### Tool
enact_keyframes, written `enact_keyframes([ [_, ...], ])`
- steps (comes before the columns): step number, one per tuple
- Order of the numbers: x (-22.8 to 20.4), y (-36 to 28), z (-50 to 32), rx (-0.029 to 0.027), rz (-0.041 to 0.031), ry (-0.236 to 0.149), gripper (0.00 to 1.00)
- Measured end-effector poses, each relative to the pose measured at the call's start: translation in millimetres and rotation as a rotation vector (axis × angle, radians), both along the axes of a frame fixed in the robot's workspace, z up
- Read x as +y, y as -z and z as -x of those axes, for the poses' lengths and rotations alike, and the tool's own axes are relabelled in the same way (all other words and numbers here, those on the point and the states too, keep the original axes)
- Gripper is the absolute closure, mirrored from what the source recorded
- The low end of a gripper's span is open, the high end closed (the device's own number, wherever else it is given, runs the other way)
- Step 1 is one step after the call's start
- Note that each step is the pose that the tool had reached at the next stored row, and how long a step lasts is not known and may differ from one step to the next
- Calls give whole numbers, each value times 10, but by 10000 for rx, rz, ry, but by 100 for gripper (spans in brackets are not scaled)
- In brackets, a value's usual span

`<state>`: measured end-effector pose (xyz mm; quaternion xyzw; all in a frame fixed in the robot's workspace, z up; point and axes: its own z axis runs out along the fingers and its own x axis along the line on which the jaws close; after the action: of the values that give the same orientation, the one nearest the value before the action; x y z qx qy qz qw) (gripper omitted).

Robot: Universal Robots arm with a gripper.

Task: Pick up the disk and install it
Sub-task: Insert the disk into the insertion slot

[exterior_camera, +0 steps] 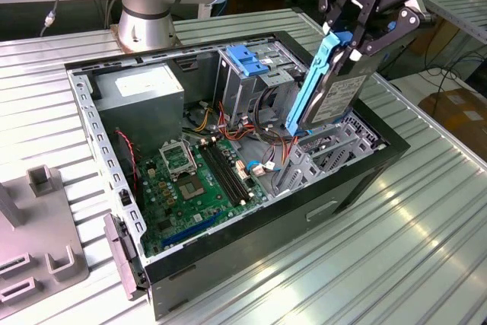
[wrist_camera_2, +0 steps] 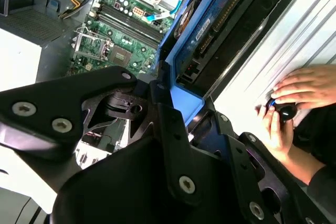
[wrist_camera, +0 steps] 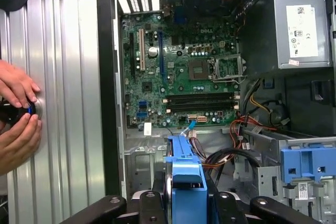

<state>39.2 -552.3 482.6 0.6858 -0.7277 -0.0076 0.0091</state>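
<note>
— Item, and where kept?
— One disk (exterior_camera: 335, 85), dark grey, blue side rails. Held clear of the bench (exterior_camera: 426, 218), above the open computer case (exterior_camera: 251, 253), over the side at the exterior view's right.

— Holder?
— One gripper (exterior_camera: 344, 39). Fingers closed on the disk's upper end, clamped across the blue rail.

— Long axis?
— Steep, close to upright, somewhat tilted. Upper end at the fingers, lower end pointing down at the metal drive cage (exterior_camera: 335, 148) just inside the case wall at the exterior view's right. Contact between lower end and cage: cannot tell.

— Neighbours?
— Blue latch piece (exterior_camera: 247, 58), farther in and to the left, apart from the disk. Power supply (exterior_camera: 141, 93), far-left corner of the case. Motherboard (exterior_camera: 202, 180), on the case floor, left of the disk.

— Other entries?
— Person's hands (wrist_camera: 18, 114), on the bench outside the case, closed round a small dark object. Well apart from the disk.
</note>
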Motion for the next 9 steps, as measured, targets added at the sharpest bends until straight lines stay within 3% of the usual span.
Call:
enact_keyframes([
  [2,-22,9,-37,1,0,1,63],
  [9,-30,63,-162,2,27,-23,63],
])
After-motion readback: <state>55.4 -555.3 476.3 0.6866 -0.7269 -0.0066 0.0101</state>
